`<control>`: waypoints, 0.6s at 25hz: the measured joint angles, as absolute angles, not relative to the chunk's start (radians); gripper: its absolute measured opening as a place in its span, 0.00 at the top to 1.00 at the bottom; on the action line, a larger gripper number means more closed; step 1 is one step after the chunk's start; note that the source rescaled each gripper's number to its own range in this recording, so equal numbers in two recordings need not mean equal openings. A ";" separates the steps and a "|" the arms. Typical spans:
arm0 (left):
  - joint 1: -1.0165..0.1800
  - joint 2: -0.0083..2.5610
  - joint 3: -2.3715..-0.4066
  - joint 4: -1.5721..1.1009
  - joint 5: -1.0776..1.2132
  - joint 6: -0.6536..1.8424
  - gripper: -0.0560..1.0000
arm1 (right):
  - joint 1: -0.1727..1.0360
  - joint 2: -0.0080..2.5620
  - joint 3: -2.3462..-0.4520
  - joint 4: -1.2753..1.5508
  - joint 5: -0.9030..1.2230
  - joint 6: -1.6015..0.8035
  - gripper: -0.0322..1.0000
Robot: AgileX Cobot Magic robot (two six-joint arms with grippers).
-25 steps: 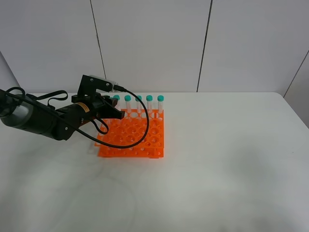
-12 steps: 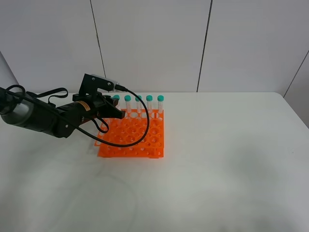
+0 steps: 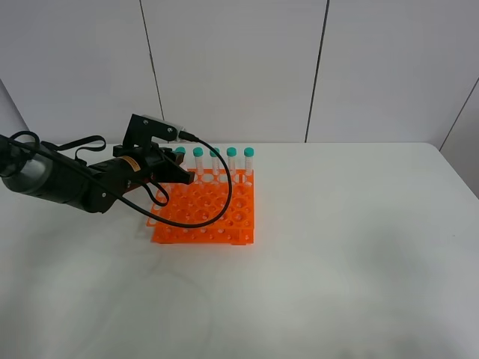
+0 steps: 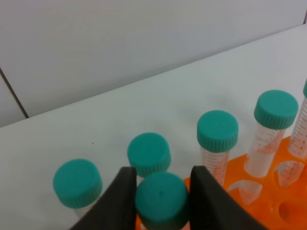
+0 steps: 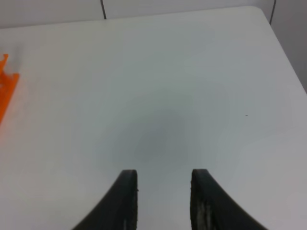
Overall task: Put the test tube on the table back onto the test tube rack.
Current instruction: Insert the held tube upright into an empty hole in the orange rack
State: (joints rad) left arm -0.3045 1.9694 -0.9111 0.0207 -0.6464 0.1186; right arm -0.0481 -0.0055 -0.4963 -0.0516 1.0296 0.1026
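The orange test tube rack stands on the white table, left of centre. Several teal-capped tubes stand upright in its back row. My left gripper is over the rack's back left corner. In the left wrist view, the left gripper has its fingers closed on the teal cap of an upright test tube, just in front of the back-row tubes. Its lower end is hidden. My right gripper is open and empty above bare table.
A black cable loops from the left arm over the rack. The rack's edge shows at the side of the right wrist view. White wall panels stand behind the table.
The left arm has hardly moved over the rack's corner. The right gripper has not moved.
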 joint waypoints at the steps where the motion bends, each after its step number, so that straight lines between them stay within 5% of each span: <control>1: -0.305 1.969 -0.911 0.021 -0.646 0.119 0.51 | -0.048 -0.006 -0.496 -0.052 1.030 0.103 0.60; 15: -0.305 1.972 -0.911 0.021 -0.649 0.119 0.51 | -0.048 -0.006 -0.496 -0.052 1.030 0.103 0.60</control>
